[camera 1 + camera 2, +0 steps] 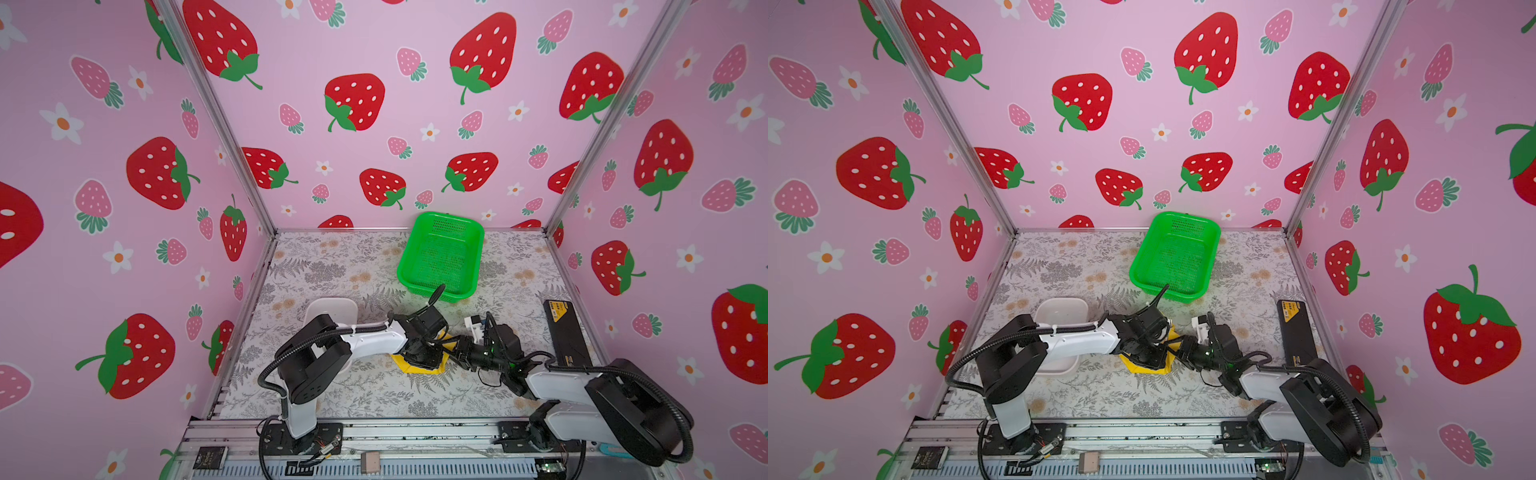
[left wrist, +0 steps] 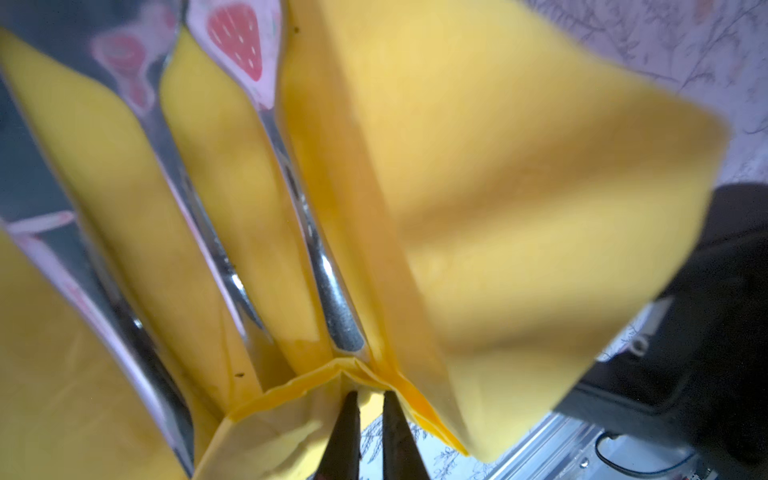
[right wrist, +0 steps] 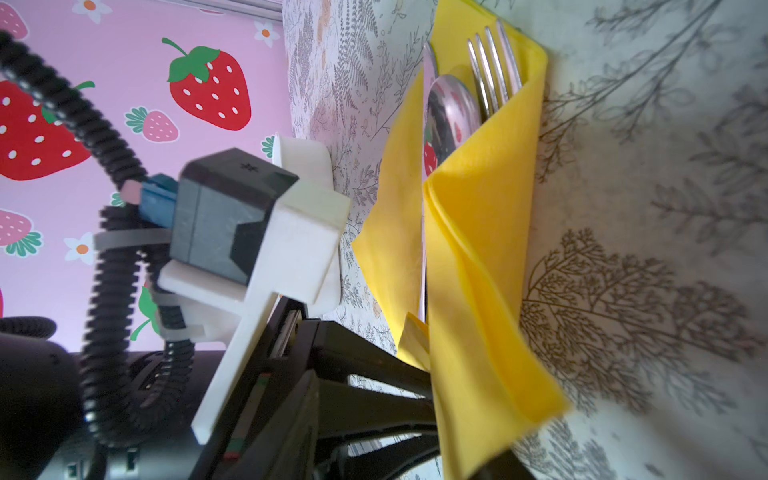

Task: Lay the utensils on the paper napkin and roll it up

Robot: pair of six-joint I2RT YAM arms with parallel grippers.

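The left gripper (image 2: 368,399) was pinching the folded near edge of the paper napkin (image 3: 478,249), I'd guess to anchor it while a flap lay over the utensils (image 3: 490,83) just ahead of its tips. The right gripper (image 1: 453,349) met that flap from opposite; its jaws I couldn't make out. The table (image 3: 623,208) beside the bundle left rolling room, and the green basket (image 1: 440,253) stood well beyond.

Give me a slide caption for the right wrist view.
Fork and spoon tucked inside a half-folded yellow paper napkin on the floral table.

Yellow napkin (image 3: 478,208), silver utensils (image 3: 494,70), green basket (image 1: 440,253), seemingly white tray (image 1: 332,309).
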